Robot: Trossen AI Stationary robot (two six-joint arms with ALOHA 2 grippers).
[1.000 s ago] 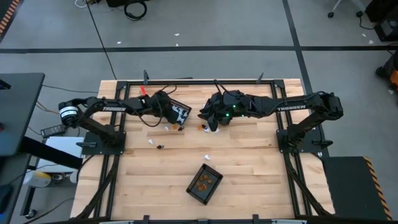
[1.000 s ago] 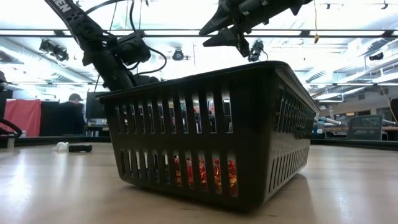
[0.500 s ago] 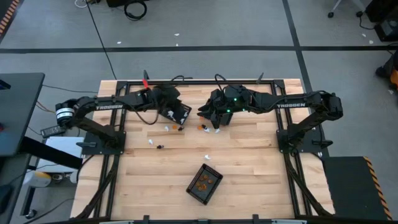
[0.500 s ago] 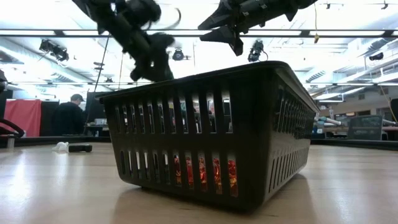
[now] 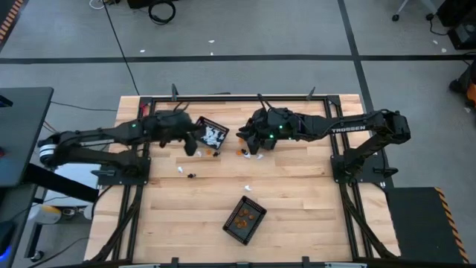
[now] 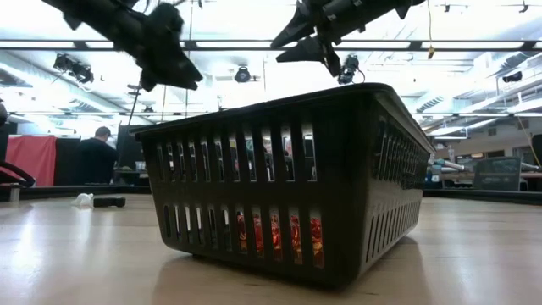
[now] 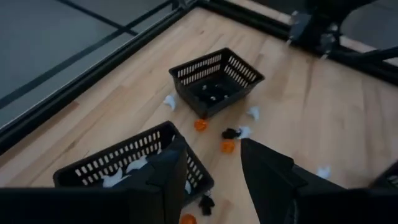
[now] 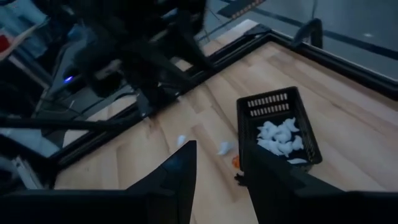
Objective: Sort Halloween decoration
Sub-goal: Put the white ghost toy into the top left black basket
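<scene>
Okay, landmark is the white-filled basket [image 5: 222,126], a black mesh one near the table's far edge, with a pile of white trinkets [image 8: 280,134] inside.

The left gripper [image 5: 192,144] hovers just off that basket's left side, above the table. Its fingers [image 7: 168,180] are moderately apart and hold nothing. The right gripper [image 5: 250,141] hangs to the basket's right, well clear of it. It is also spread, with nothing between its fingers [image 8: 180,171].

A second mesh basket [image 7: 244,71] sits to the right of the landmark, under the right gripper, with a few black trinkets [image 7: 214,94] in it.

Loose pieces lie on the wood between and around these two baskets:
- an orange trinket [image 7: 200,124]
- another orange one [image 7: 227,145]
- a black one [image 7: 231,132]
- white bits [image 7: 252,112]

More strays lie on the near side of the landmark: a white piece [image 5: 180,169] and a black piece [image 5: 192,176].

A third basket [image 6: 279,161] stands well apart from the landmark, toward the near edge. Orange trinkets [image 6: 279,233] show through its lower slots.

In the low view both grippers are up above that basket's rim.
</scene>
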